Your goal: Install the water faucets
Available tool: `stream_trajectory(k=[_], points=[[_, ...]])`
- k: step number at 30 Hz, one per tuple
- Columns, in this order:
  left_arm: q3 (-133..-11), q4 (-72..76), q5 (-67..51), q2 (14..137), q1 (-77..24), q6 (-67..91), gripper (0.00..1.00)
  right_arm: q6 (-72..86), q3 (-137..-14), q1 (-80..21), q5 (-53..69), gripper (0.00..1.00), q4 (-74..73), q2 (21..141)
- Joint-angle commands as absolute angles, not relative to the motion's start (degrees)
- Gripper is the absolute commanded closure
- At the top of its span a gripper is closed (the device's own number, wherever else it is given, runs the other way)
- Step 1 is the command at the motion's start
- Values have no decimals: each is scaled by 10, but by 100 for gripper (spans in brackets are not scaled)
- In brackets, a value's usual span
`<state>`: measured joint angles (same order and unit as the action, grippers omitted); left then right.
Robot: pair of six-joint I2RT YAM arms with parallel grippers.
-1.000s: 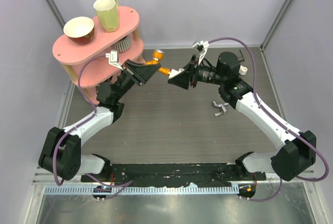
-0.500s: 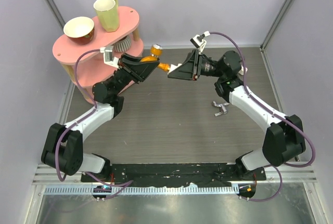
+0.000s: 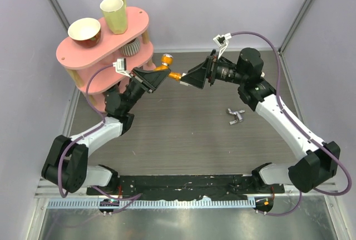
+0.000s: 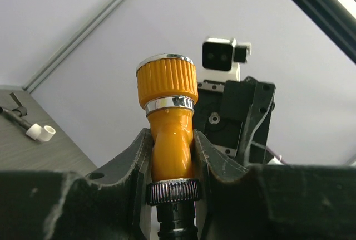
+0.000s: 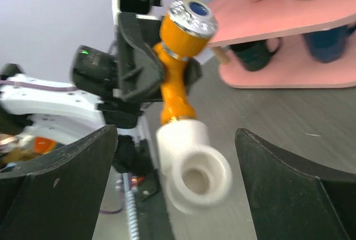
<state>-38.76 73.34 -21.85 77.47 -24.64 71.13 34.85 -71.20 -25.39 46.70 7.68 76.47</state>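
Grey wood-grain tabletop [image 3: 183,140]; small orange plastic tap [image 5: 175,87] held aloft.
Left gripper [image 4: 170,151] clamps its body; white cylindrical end fitting [image 5: 194,167] sits untouched inside right gripper [image 5: 176,140], fingers [image 5: 55,190] spread wide.

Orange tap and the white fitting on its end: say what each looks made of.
Orange tap: likely plastic, glossy and evenly coloured; its cap looks like chromed metal, mirror-bright. White fitting: probably matte plastic, though blurred.

tap [image 4: 169,140]: glossy orange plastic | knob [image 4: 166,78]: ribbed, chrome rim | fitting [image 5: 181,140]: matt white
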Motion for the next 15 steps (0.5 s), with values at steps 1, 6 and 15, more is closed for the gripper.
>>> stream_trajectory(k=[1, 6, 15], points=[[-409, 670, -169, 717, -248, 758, 100, 152, -734, -252, 353, 7, -30, 717], [-418, 571, -163, 679, -248, 751, 100, 36, -708, -254, 275, 6, -45, 676], [-460, 375, -152, 653, -248, 752, 100, -211, -658, -331, 237, 6, -10, 599]])
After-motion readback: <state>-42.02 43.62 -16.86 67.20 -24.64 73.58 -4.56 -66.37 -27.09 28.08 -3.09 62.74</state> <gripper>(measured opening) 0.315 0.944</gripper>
